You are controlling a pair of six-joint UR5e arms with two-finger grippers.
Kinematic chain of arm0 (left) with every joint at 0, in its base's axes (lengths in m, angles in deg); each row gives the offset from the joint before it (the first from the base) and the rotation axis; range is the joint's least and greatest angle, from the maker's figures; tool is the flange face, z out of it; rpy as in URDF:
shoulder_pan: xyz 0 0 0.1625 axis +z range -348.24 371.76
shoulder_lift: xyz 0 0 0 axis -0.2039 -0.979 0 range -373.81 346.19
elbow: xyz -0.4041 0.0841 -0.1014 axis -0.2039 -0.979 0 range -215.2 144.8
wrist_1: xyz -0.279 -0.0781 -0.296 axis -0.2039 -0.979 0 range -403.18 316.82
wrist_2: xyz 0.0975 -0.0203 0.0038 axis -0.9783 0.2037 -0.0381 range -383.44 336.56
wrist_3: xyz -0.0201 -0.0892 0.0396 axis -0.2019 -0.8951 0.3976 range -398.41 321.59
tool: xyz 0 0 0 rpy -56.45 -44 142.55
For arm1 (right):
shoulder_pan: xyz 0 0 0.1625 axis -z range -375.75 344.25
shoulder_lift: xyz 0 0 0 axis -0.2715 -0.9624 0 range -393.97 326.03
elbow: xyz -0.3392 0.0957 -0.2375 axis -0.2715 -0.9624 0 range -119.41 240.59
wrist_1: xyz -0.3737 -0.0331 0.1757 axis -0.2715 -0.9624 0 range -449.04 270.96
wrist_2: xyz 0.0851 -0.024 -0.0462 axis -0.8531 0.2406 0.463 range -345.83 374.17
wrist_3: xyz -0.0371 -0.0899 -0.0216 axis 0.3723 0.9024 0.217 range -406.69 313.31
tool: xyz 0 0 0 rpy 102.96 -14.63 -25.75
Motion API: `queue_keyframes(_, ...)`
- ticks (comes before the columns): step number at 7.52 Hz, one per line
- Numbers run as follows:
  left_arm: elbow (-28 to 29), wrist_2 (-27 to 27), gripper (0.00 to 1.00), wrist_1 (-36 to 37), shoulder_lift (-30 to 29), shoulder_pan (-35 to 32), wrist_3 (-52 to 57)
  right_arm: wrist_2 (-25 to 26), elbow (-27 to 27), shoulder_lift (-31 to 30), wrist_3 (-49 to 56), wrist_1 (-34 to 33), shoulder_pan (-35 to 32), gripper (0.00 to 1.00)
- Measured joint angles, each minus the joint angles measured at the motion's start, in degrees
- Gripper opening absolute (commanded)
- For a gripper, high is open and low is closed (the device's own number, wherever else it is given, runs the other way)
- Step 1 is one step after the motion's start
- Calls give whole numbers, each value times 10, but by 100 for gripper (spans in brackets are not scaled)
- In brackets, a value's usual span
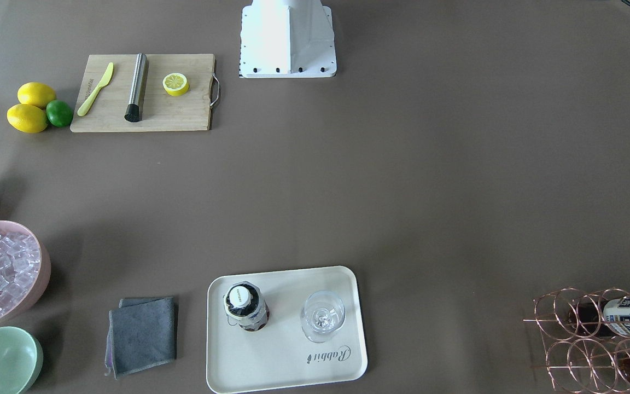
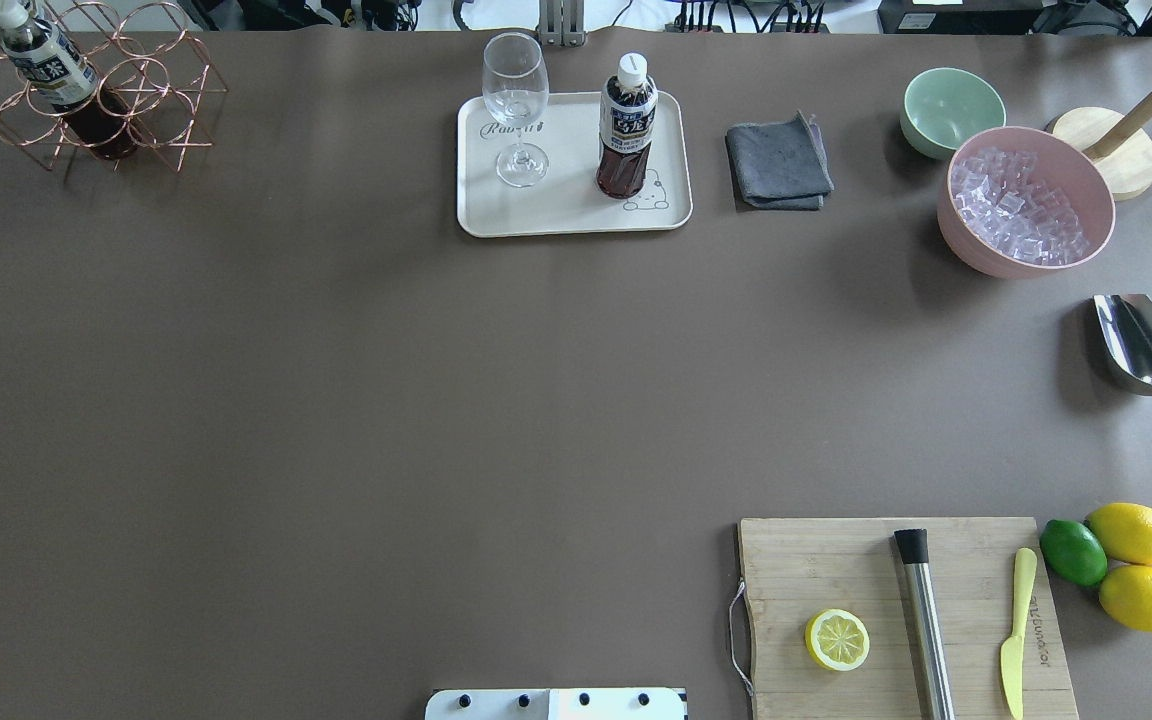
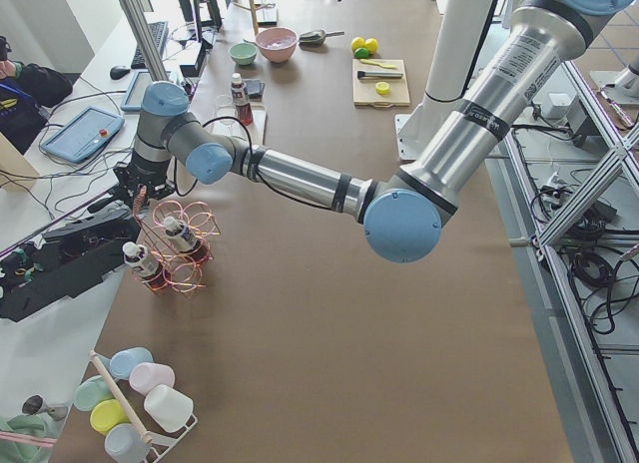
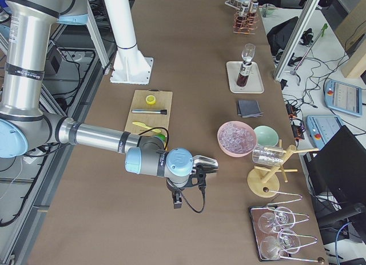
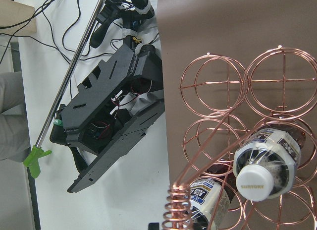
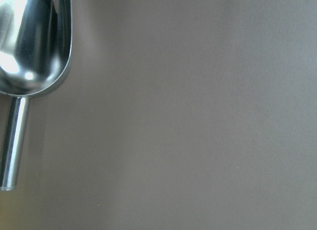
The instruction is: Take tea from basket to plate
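Note:
One tea bottle point(image 2: 626, 125) stands upright on the cream plate point(image 2: 496, 215), beside a wine glass point(image 2: 516, 110); it also shows in the front view point(image 1: 245, 305). The copper wire basket point(image 2: 161, 95) at the table's far left corner holds two more tea bottles point(image 5: 262, 165) point(image 5: 205, 202). My left gripper point(image 3: 135, 189) hangs just over the basket's outer edge, seen only in the left side view; I cannot tell if it is open. My right gripper point(image 4: 174, 190) hovers above the table near a metal scoop point(image 6: 34, 41); I cannot tell its state.
A grey cloth point(image 2: 778, 162), mint-green bowl point(image 2: 951, 108) and pink bowl of ice point(image 2: 1026, 205) sit right of the plate. A wooden cutting board point(image 2: 816, 560) with a lemon half, muddler and knife lies near the front right, with lemons and a lime point(image 2: 1074, 552) beside it.

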Motion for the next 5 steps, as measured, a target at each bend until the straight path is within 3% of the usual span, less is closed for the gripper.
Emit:
queue_keyframes(2,-2,0,0,0,5,0,0,2,61,1,-74,-44,21,99)
queue_keyframes(3,-2,0,8,0,6,0,0,3,85,3,-104,-66,36,99)
queue_keyframes(4,-3,0,16,0,8,0,0,6,98,6,-118,-76,45,99)
queue_keyframes(5,-3,0,39,-1,9,0,0,16,104,10,-121,-79,51,99)
